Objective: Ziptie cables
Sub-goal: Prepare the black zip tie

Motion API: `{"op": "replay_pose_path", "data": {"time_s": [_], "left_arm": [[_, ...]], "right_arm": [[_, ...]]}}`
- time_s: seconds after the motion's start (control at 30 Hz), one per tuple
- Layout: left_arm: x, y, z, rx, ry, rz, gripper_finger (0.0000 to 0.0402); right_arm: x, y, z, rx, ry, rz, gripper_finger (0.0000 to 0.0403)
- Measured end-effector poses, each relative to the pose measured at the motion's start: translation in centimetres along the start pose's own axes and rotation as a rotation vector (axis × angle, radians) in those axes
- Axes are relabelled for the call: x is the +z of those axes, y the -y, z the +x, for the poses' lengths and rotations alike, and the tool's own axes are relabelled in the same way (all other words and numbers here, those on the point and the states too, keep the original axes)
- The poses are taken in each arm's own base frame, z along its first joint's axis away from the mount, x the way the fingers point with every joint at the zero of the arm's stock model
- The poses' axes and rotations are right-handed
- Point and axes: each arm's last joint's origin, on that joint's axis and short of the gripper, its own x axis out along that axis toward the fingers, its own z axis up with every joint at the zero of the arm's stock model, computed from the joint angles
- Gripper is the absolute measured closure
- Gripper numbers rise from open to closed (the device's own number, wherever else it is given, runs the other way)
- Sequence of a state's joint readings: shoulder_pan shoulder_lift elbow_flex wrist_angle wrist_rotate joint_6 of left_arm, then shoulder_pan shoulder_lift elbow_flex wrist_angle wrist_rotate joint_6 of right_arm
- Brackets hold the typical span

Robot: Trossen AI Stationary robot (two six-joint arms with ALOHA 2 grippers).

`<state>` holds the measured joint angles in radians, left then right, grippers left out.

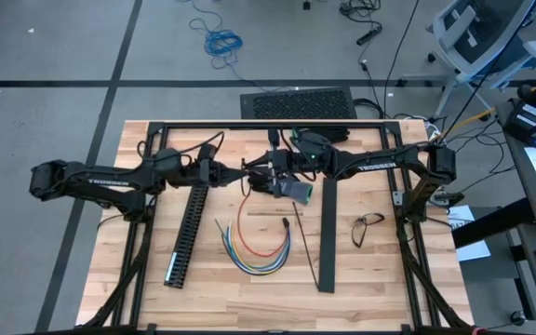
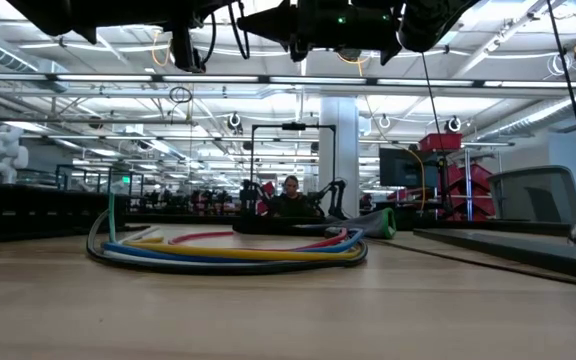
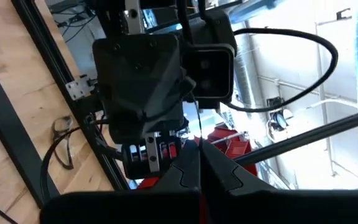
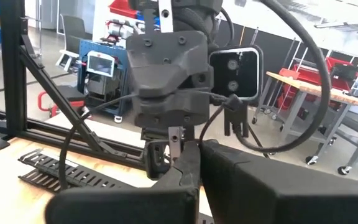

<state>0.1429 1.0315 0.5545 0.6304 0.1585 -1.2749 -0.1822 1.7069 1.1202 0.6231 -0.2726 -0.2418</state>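
The two hands meet tip to tip above the middle of the worktop, and the crowding of dark parts there makes the fingertips hard to pick out from above. In the low view only the undersides of both arms show, cut off at the upper edge. A thin red wire lies on the worktop below the meeting point; neither hand grips it.

The left arm reaches in level from the left side, its left hand pointing right with its fingers closed together. The right arm reaches in from the right, its right hand pointing left, fingers likewise together. Each wrist view shows the other arm's hand head on, just past its own closed fingertips.

The cables lie on the worktop nearer than the hands and below them, a curved bundle of yellow, blue, green and red, apart from both hands. In the low view they lie flat in a loop.

A long black slotted duct lies to the left of the cables, a black strip to the right, and a pair of glasses farther right. A person sits far off in the room behind.
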Motion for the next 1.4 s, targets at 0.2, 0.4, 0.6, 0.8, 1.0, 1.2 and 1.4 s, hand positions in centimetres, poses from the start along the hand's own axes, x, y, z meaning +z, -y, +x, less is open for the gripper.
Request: {"op": "replay_pose_path", "data": {"time_s": [0.2, 0.4, 0.6, 0.8, 1.0, 1.2, 1.4], "left_arm": [[-0.6, -0.2, 0.4, -0.002, -0.017, -0.033, 0.0401], [-0.6, -0.3, 0.5, 0.007, 0.006, -0.064, 0.0401], [-0.4, 0.1, 0.5, -0.033, 0.032, -0.112, 0.0401], [-0.3, 0.2, 0.4, -0.037, 0.043, -0.134, 0.0401], [-0.3, -0.1, 0.4, 0.002, 0.069, -0.136, 0.0401], [-0.1, -0.4, 0.4, 0.03, 0.075, -0.137, 0.0401], [0.5, -0.6, 0.3, 0.043, 0.097, -0.104, 0.0401]], "right_arm": [[0.0, 0.0, 0.0, -0.002, 0.0, -0.022, 0.0403], [-0.1, 0.0, 0.0, 0.0, -0.006, -0.037, 0.0403], [-0.1, -0.1, 0.0, 0.001, -0.014, -0.056, 0.0403], [-0.3, -0.1, 0.0, 0.007, -0.026, -0.077, 0.0403], [-0.2, -0.4, 0.1, 0.053, -0.012, -0.077, 0.0403], [-0.2, -0.8, 0.1, 0.064, -0.016, -0.074, 0.0403], [-0.1, -0.9, 0.2, 0.064, -0.01, -0.075, 0.0403]]}}
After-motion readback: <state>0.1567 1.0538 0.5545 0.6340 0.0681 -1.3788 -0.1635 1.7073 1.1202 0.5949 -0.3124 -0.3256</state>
